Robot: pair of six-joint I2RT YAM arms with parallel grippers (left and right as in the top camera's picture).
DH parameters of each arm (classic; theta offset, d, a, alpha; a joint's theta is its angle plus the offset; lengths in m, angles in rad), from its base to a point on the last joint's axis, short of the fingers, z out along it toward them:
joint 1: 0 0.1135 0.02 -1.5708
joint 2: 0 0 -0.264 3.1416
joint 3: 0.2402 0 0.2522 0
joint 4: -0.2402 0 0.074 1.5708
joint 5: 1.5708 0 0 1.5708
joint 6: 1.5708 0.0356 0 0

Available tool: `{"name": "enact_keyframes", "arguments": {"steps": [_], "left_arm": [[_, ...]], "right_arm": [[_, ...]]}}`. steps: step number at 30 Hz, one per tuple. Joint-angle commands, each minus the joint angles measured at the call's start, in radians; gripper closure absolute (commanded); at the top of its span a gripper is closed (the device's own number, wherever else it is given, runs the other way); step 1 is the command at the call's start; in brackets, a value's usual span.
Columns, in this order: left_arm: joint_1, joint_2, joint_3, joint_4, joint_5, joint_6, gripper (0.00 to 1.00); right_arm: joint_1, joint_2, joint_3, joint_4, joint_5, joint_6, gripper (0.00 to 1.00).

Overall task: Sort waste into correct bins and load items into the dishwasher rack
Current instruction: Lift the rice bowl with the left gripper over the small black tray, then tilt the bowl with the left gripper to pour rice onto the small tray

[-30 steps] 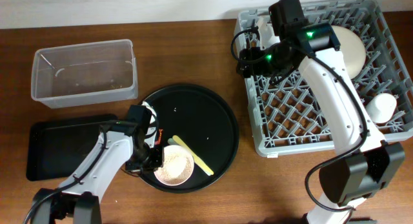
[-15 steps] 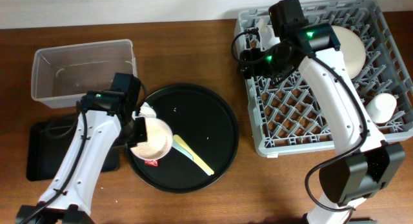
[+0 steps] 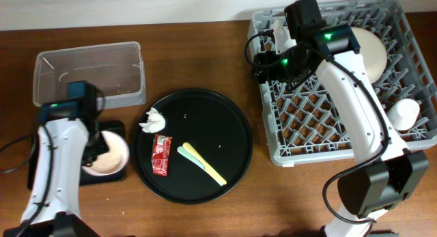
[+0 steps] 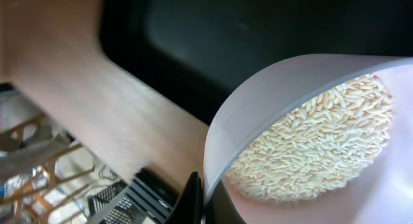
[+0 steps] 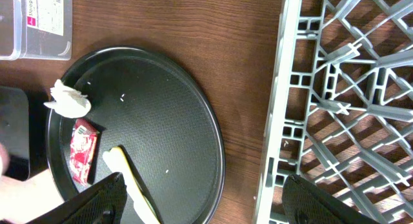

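Item, bowl [image 3: 108, 155] of rice [image 4: 316, 146]: rim pinched tight in the left gripper [image 4: 201, 195], mouth up, over the shallow black tray [image 3: 115, 127] at the worktop's left edge, clear tub [image 3: 89, 80] just beyond it; right gripper [image 5: 206, 201] wide, empty, well apart at the rack [image 3: 300, 128].

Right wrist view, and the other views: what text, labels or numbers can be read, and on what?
"Storage…": seems to open the white sticker on the clear tub; its other lines and barcode are too small to read.
Red sachet: pale print, too blurred to read.
No other text shows.
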Motion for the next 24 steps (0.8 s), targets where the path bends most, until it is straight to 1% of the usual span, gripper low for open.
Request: {"name": "enact_keyframes", "arguments": {"steps": [1, 3, 7, 13, 19, 22, 24], "left_arm": [[0.064, 0.0, 0.017, 0.018, -0.168, -0.006, 0.99], [0.074, 0.0, 0.017, 0.025, -0.234, -0.006, 0.99], [0.078, 0.0, 0.017, 0.046, -0.319, -0.006, 0.99], [0.078, 0.029, 0.005, 0.024, -0.41, -0.007, 0.99], [0.077, 0.121, 0.005, 0.033, -0.507, -0.014, 0.99], [0.071, 0.177, 0.005, 0.035, -0.529, -0.018, 0.99], [0.066, 0.206, 0.005, 0.031, -0.581, -0.053, 0.99]], "right_arm": [[0.006, 0.002, 0.011, 0.003, 0.005, 0.001, 0.19], [0.006, 0.002, 0.011, 0.004, 0.005, 0.001, 0.19], [0.006, 0.002, 0.011, 0.004, 0.005, 0.001, 0.19], [0.006, 0.002, 0.011, 0.003, 0.005, 0.001, 0.19], [0.006, 0.002, 0.011, 0.0, 0.005, 0.001, 0.19], [0.005, 0.002, 0.011, 0.002, 0.005, 0.001, 0.19], [0.005, 0.002, 0.011, 0.002, 0.005, 0.001, 0.19]]}}
